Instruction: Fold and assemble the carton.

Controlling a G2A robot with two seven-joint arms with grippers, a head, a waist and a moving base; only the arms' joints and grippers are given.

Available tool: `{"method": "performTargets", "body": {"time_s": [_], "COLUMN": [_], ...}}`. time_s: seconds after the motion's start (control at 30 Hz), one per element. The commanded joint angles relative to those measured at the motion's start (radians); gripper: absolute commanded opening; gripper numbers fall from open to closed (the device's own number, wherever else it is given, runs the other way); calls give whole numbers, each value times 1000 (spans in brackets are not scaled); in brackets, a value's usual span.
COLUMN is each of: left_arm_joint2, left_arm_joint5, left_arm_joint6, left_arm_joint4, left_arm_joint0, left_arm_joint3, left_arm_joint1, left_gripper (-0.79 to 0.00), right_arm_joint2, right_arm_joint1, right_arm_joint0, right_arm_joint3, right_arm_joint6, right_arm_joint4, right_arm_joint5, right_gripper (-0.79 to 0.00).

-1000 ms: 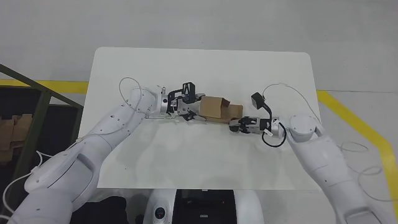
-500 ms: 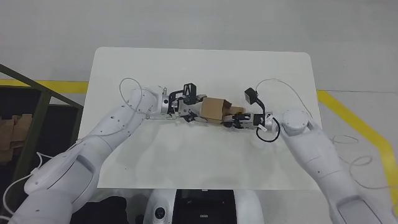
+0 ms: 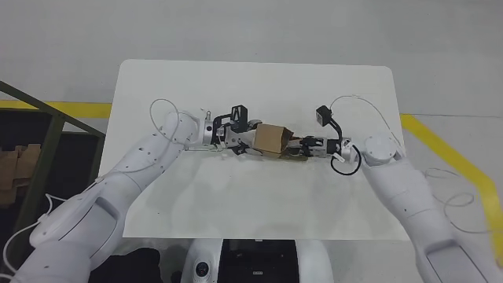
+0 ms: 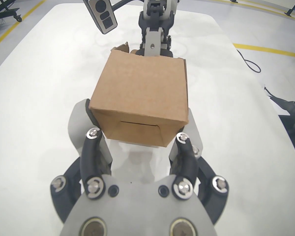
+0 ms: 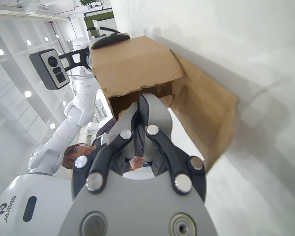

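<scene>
The small brown cardboard carton [image 3: 271, 137] is lying on its side mid-way across the white desk [image 3: 236, 86], one flap spreading flat from its open end. The left claw [image 4: 139, 124] is clamping the opposite end between spread fingers, while the right claw [image 5: 142, 100], pressed closed and empty, is poking into the open end

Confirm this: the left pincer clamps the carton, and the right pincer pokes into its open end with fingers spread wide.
Not quite. The right wrist view shows the right pincer shut, fingers pressed together. The rest holds: the left pincer clamps the carton; the right pokes into its open end.
</scene>
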Motion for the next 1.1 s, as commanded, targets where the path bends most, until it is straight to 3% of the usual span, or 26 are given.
{"method": "performTargets", "body": {"time_s": [0.0, 0.63, 0.7, 0.73, 0.77, 0.8, 1.07], "left_arm_joint2": [-3, -43, -43, -42, -41, -41, -63], "left_arm_joint5": [-5, -18, -19, -24, -28, -32, -35], "left_arm_joint6": [2, 2, -1, -2, 0, 1, 55], "left_arm_joint4": [2, 21, 22, 26, 30, 36, 93], "left_arm_joint0": [2, 31, 32, 33, 33, 33, 24], "left_arm_joint3": [-2, -39, -35, -33, -31, -28, -15], "left_arm_joint1": [1, 22, 21, 22, 22, 23, 46], "left_gripper": [-188, -222, -197, -135, -22, 0, 0], "right_arm_joint2": [23, 44, 52, 55, 58, 60, 68], "right_arm_joint1": [8, 24, 27, 28, 29, 30, 34], "right_arm_joint0": [1, -30, -37, -41, -44, -47, -62], "right_arm_joint3": [-1, -101, -105, -109, -114, -120, -152], "right_arm_joint6": [-14, -138, -143, -143, -143, -144, -150], "right_arm_joint4": [-8, -138, -139, -139, -139, -142, -155], "right_arm_joint5": [-3, 87, 86, 86, 87, 88, 107], "right_gripper": [-785, -785, -785, -785, -785, -785, -785]}}
